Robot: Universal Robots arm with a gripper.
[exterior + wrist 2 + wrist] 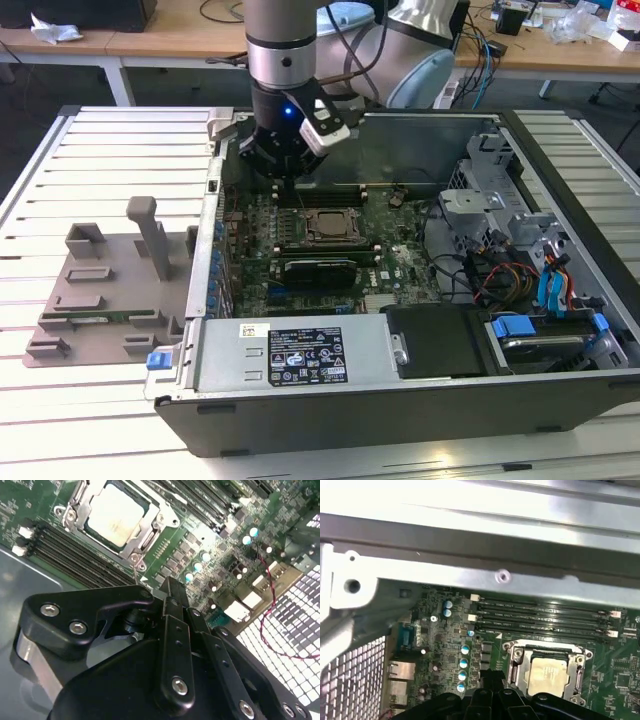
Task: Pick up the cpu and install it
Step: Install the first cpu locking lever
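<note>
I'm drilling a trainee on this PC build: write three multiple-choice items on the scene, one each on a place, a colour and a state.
1. Where is the cpu?
A. In the motherboard socket
B. On the grey holder tray
C. Between the hand's fingers

2. What colour is the cpu's top?
A. Blue
B. Silver-grey
C. Red

3. The computer case is:
A. Closed
B. Open, lying on its side
C. Upright, covered

Key: 1 A, both wrist views show it framed by the socket; 2 B, its top looks pale metal; 3 B, the exterior view shows the board exposed.
</note>
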